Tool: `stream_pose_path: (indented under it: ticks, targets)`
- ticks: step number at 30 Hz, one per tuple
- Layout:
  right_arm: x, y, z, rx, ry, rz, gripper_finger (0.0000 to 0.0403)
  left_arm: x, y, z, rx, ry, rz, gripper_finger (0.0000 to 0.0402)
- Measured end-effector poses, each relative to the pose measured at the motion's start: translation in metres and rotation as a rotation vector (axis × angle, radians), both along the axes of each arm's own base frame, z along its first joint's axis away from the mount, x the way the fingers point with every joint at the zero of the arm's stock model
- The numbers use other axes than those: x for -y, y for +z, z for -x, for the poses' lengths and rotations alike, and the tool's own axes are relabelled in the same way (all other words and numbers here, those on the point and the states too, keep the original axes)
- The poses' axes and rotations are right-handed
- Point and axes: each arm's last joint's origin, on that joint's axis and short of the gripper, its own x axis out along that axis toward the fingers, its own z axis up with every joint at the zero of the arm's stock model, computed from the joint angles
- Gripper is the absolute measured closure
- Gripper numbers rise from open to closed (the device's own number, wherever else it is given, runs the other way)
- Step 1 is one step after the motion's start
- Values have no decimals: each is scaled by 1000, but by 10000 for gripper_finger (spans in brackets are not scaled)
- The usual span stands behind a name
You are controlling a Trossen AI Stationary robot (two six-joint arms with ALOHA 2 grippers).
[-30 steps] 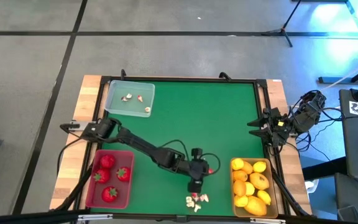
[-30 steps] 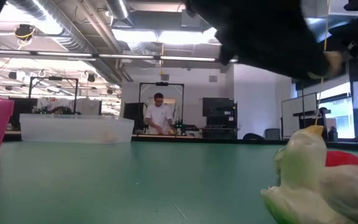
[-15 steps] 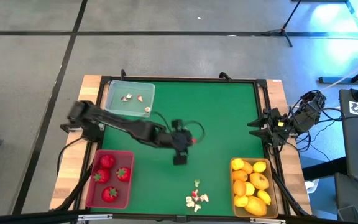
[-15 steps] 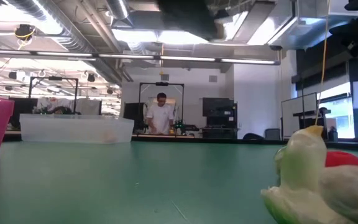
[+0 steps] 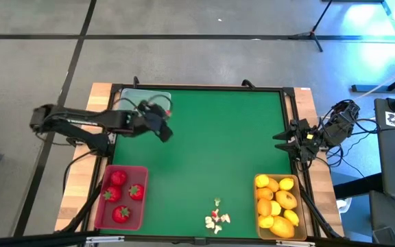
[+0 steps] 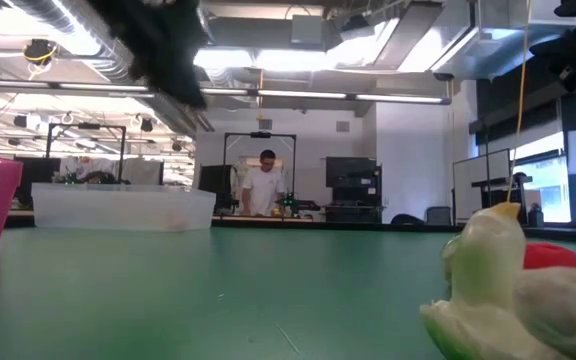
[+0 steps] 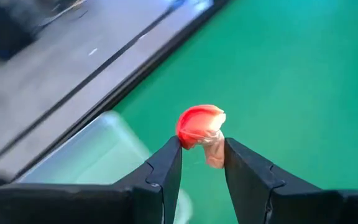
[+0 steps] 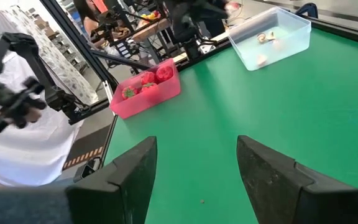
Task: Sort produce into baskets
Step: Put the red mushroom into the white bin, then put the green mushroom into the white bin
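By the table's front-left corner the pink basket [image 5: 121,196] holds strawberries. Above the clear basket [image 5: 132,100] at the far-left corner, the left gripper [image 5: 162,130] hangs with its jaws nearly closed on a small red-and-white bit [image 7: 201,127], likely to drop it among like pieces. More bits [image 5: 217,219] lie near the front edge. The lemons fill the yellow basket [image 5: 277,204] at the front-right corner; the right gripper [image 5: 284,142] waits half open, empty, at the right edge.
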Motion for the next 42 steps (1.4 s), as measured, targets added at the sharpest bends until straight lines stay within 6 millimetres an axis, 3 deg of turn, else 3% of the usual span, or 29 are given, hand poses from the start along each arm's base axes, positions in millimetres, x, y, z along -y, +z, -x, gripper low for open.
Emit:
stream_pose_path:
  ticks: [8, 13, 24, 27, 32, 37, 42]
  targets:
    - [0, 0, 0, 0, 0, -1, 182, -53, -38, 41, -54, 318, 37, 290]
    - [0, 0, 0, 0, -1, -1, 182, -73, -49, 55, -117, 377, 74, 281]
    - [0, 0, 0, 0, 0, 1, 182, -86, -53, 64, -164, 371, 105, 154]
    - [0, 0, 0, 0, 0, 0, 182, -81, -54, 57, -108, 258, 204, 138]
    - [0, 0, 0, 0, -1, -1, 182, -56, -48, 32, 44, -131, 362, 140]
    - [0, 0, 0, 0, -1, -1, 182, -18, -36, 7, 209, -338, 374, 145]
    - [0, 0, 0, 0, -2, 0, 182, 33, -31, -17, 314, -600, 332, 146]
